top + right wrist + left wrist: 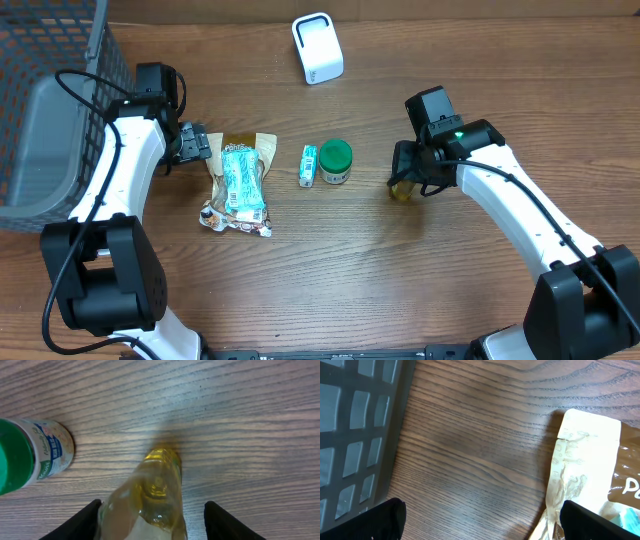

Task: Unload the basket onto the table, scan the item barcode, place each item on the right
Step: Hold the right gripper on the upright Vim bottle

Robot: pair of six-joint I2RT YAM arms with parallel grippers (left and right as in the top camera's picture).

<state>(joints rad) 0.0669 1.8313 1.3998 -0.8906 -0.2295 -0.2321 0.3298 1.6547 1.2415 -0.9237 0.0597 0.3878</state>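
Yellow translucent plastic bottle (160, 475) stands right of centre on the wooden bench (330, 290), between our right gripper (152, 507)'s parted, unclamped jaws, its length along them. Our left gripper (481, 507), jaws wide apart, hangs well away.

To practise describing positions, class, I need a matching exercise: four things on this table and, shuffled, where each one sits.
Things: 1 white scanner; 2 green-lidded jar; 3 yellow bottle; 4 grey basket.
Places: A between the fingers of the right end effector; B far side, near the centre; C far left; D middle of the table.
Pairs: 1-B; 2-D; 3-A; 4-C.
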